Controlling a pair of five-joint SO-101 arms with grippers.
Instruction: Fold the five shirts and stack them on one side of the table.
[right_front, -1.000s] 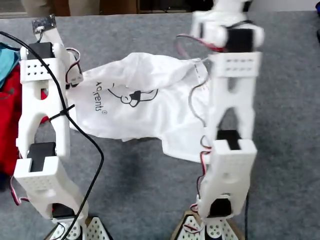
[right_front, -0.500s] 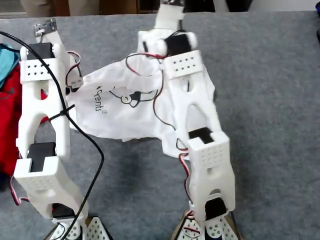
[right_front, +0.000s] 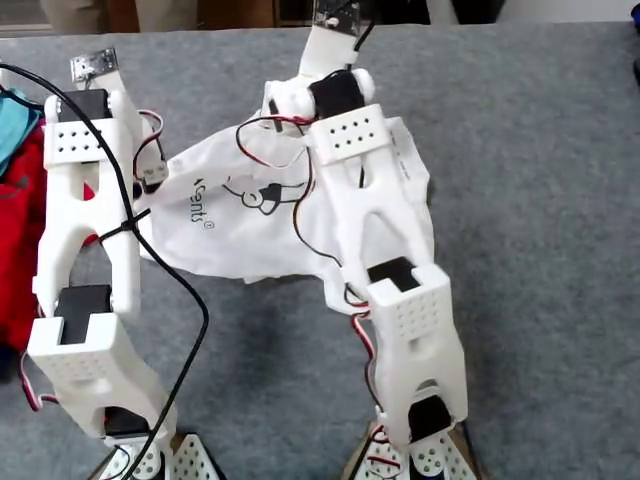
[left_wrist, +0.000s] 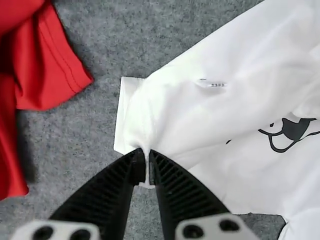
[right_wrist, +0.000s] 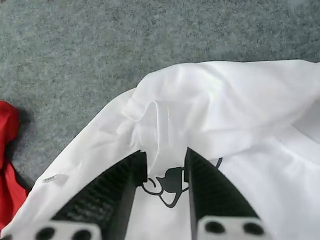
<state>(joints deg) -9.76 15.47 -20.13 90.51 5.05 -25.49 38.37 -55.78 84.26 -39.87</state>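
Observation:
A white shirt (right_front: 250, 240) with a black drawing lies crumpled in the middle of the grey table. My left arm (right_front: 85, 200) stands at its left side. In the left wrist view my left gripper (left_wrist: 147, 155) is shut on the hem of the white shirt (left_wrist: 240, 100), close to a corner. My right arm (right_front: 370, 200) stretches across the shirt's right half. My right gripper (right_wrist: 165, 157) is open, its black fingers astride a raised fold of the white shirt (right_wrist: 240, 100) just above the drawing.
A red shirt (right_front: 20, 250) lies at the table's left edge with a teal cloth (right_front: 12, 115) behind it; the red shirt (left_wrist: 35, 55) is close to my left gripper. Bare grey table (right_front: 560, 200) spreads to the right and at the front.
My right arm swung left from the shirt's right edge to over its middle. The left arm and the shirt have barely moved.

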